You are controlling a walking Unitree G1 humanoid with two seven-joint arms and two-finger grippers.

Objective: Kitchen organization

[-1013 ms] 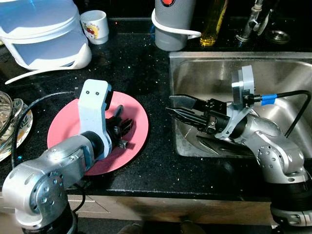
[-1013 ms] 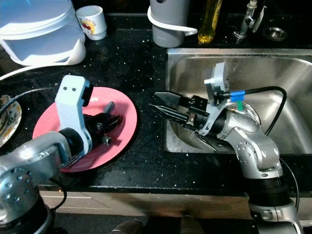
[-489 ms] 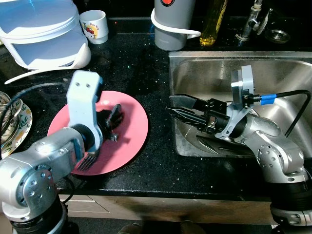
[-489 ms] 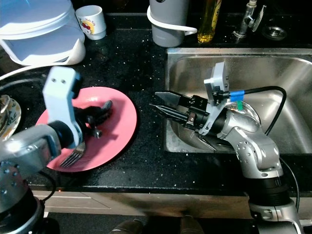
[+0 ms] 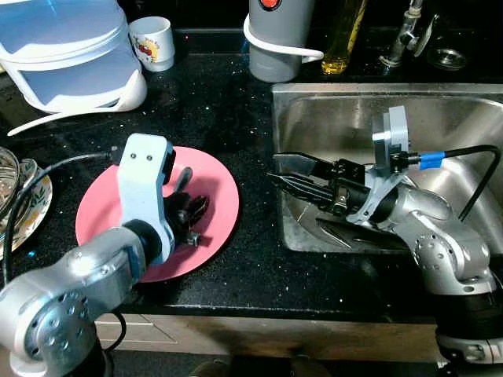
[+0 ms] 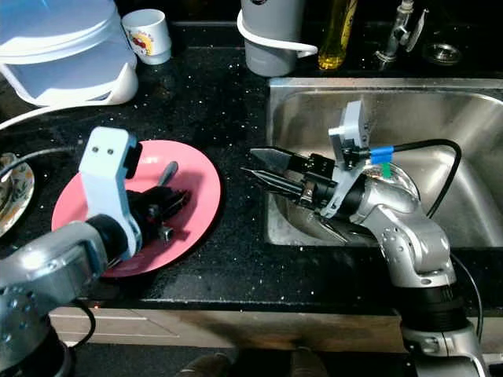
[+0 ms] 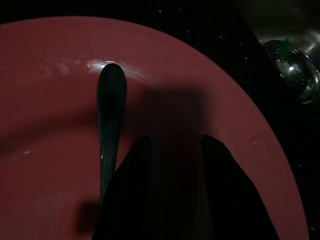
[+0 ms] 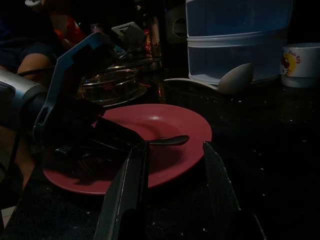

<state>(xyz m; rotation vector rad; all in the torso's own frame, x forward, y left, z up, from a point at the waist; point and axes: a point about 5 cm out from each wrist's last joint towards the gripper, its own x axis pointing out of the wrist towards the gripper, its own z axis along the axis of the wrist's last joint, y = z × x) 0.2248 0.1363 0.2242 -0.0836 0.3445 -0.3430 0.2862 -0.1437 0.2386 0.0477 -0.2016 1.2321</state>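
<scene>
The left pincer (image 5: 191,212) hovers low over the pink plate (image 5: 216,177) on the black counter (image 5: 212,102), its fingers (image 7: 135,200) narrowly parted and empty, just beside the dark utensil handle (image 7: 110,125) lying on the plate. The right pincer (image 5: 292,174) hangs at the sink's (image 5: 330,102) left rim, fingers (image 8: 127,195) spread and empty.

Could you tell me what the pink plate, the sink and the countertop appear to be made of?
The pink plate looks like plastic or melamine: an even matte colour with a soft sheen. The sink is brushed stainless steel, grey with blurred reflections. The countertop looks like polished black granite, or a similar stone, glossy with bright flecks.
</scene>
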